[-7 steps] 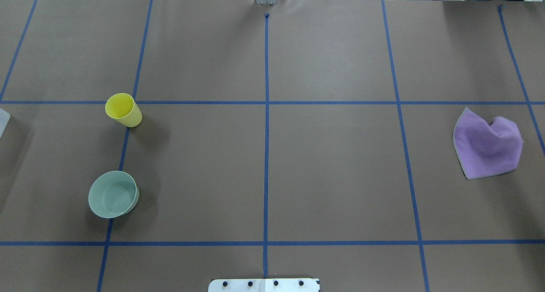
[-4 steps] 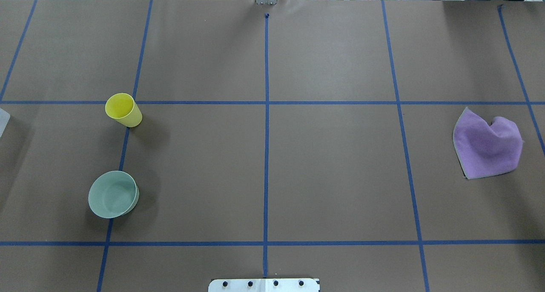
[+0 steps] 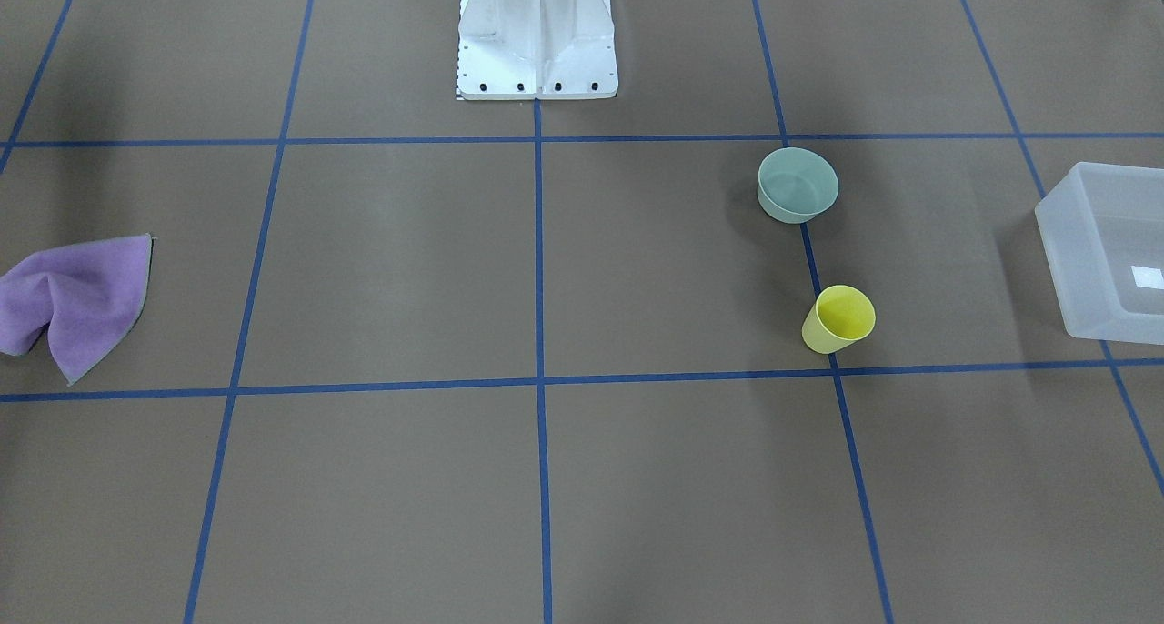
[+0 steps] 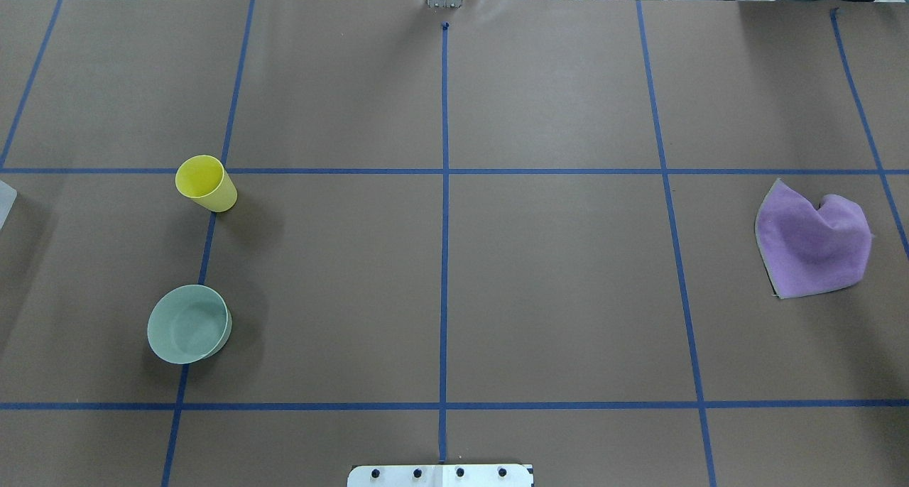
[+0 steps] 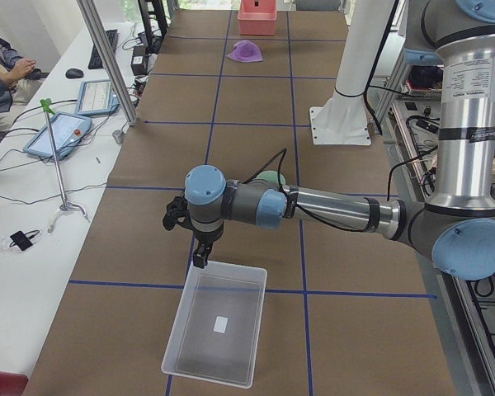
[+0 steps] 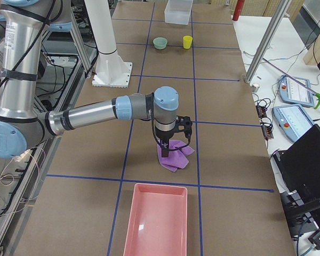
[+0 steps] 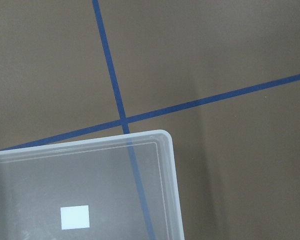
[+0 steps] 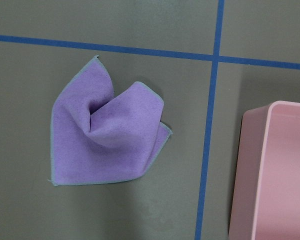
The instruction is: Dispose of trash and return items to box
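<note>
The pale teal bowl [image 4: 189,324] stands upright on the left half of the table, on the right in the front view [image 3: 797,184]. A yellow cup [image 4: 205,182] stands beyond it. The translucent box [image 3: 1059,251] sits at the table's left end and holds nothing I can see. In the exterior left view my left gripper [image 5: 200,257] hangs over the box's [image 5: 206,346] edge nearest the bowl; it is open. In the exterior right view my right gripper [image 6: 165,149] hangs just over a crumpled purple cloth [image 6: 177,156]; it is open too.
A pink tray [image 6: 157,218] lies at the table's right end, just past the cloth [image 8: 105,132], and shows in the right wrist view [image 8: 270,170]. The robot's white base [image 3: 536,33] stands at the table's near middle edge. Blue tape lines grid the brown surface.
</note>
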Robot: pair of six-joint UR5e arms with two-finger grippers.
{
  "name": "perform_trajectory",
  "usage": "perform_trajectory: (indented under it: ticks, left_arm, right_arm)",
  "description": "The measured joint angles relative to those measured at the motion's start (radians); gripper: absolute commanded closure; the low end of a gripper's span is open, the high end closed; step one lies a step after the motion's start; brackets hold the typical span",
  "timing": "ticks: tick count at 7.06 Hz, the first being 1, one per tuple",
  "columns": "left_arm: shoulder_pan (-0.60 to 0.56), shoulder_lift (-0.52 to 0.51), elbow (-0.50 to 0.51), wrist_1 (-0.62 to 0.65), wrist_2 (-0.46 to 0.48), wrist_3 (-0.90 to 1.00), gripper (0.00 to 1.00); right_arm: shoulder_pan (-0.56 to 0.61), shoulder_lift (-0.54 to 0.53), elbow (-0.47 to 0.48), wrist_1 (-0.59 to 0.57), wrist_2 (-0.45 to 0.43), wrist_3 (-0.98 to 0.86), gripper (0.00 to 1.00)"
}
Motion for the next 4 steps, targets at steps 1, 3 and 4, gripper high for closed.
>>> perform_trajectory:
  ticks: [1, 3, 4]
  left_arm:
    - [0.009, -0.005, -0.002, -0.003, 0.001, -0.014, 0.02]
    - [0.054, -0.011, -0.006, -0.051, 0.005, -0.085, 0.02]
    - [0.086, -0.014, -0.007, -0.089, 0.007, -0.140, 0.02]
  right_arm:
    - [0.000, 0.000, 0.003, 0.001, 0.014, 0.000, 0.00]
    - [0.000, -0.004, 0.003, 0.000, 0.022, -0.002, 0.00]
    - [0.000, -0.005, 0.003, 0.001, 0.023, -0.002, 0.00]
